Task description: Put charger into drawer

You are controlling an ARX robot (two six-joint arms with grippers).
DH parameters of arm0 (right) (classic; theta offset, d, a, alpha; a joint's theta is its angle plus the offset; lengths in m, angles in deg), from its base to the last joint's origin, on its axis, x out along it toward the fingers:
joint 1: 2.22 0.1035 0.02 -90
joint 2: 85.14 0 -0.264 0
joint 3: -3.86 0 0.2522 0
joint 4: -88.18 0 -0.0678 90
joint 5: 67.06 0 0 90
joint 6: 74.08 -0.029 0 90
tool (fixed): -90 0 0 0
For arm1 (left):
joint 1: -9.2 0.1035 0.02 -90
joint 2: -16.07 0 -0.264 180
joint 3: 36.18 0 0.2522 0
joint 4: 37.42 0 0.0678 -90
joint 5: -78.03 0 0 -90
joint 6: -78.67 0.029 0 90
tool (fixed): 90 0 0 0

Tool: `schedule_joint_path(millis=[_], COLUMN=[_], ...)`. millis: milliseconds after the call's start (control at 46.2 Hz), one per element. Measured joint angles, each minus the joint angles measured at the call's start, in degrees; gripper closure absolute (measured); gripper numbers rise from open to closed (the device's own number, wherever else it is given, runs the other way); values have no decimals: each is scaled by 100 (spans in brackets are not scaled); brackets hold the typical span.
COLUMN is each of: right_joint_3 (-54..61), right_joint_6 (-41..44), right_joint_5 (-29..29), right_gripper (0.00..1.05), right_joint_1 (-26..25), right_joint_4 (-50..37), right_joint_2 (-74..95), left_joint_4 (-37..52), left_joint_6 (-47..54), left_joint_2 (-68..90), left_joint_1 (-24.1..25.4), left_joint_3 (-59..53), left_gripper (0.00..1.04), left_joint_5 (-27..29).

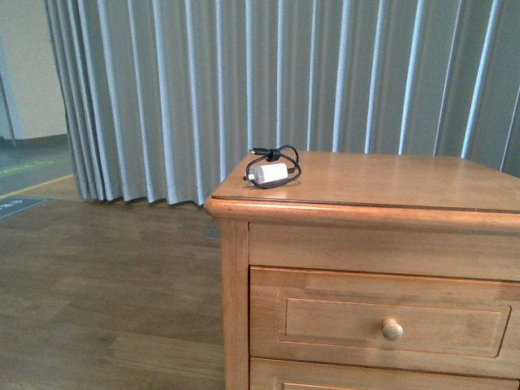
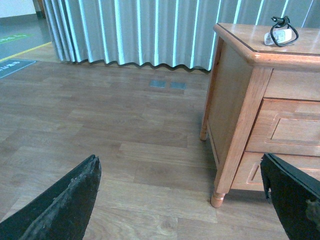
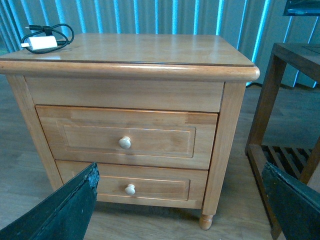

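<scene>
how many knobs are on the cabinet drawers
2. The upper knob sits mid-front on the upper drawer; the lower knob is on the lower drawer beneath it. None seem hidden.

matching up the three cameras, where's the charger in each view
Front view: charger upper centre, on the cabinet top near its front left corner.
Left wrist view: charger on that same corner, with the curtain behind.
Right wrist view: charger on that corner, well above the upper drawer.
Shared landmark: the cabinet top's rounded front edge.
</scene>
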Motion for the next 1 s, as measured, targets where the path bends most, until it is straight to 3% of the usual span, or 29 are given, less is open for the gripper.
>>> schedule_joint_path(millis=[995], right_joint_3=[0], right_joint_6=[0], right_joint_5=[0], right_gripper=[8], right_joint_1=[0], right_joint_4=[0], right_joint_2=[0], left_joint_4=[0], left_joint_6=[-2], left_joint_2=[0], left_joint_1=[0], left_joint_3=[0], left_gripper=[6], left_joint_5=[2])
